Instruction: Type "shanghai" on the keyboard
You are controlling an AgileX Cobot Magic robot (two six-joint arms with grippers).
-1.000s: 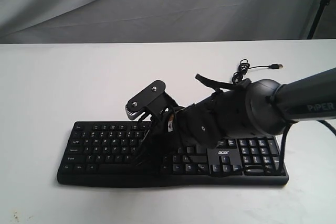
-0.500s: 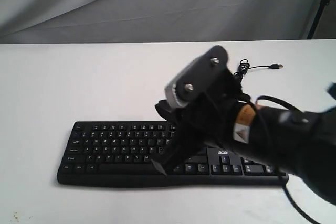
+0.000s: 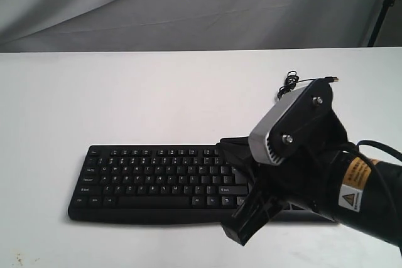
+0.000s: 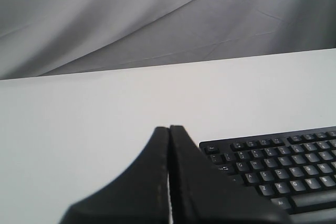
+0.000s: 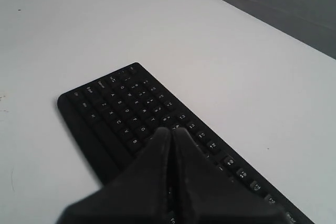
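The black keyboard (image 3: 157,177) lies flat on the white table (image 3: 94,92); its right end is hidden behind my right arm. My right gripper (image 3: 240,233) hangs raised in front of the keyboard's right half, fingers shut on nothing. In the right wrist view its tip (image 5: 170,129) is shut above the middle keys of the keyboard (image 5: 115,108), not touching them. My left gripper (image 4: 169,128) is shut and empty, off the left end of the keyboard (image 4: 278,161); it does not show in the exterior view.
The keyboard's thin black cable (image 3: 289,83) lies coiled behind its right end, with the USB plug (image 3: 333,80) loose on the table. A grey cloth (image 3: 188,4) hangs behind the table. A dark stand leg (image 3: 384,4) is at the far right.
My right arm has lifted off the middle keys and swung back to the right, towards the keyboard's front right. The keyboard has not moved.
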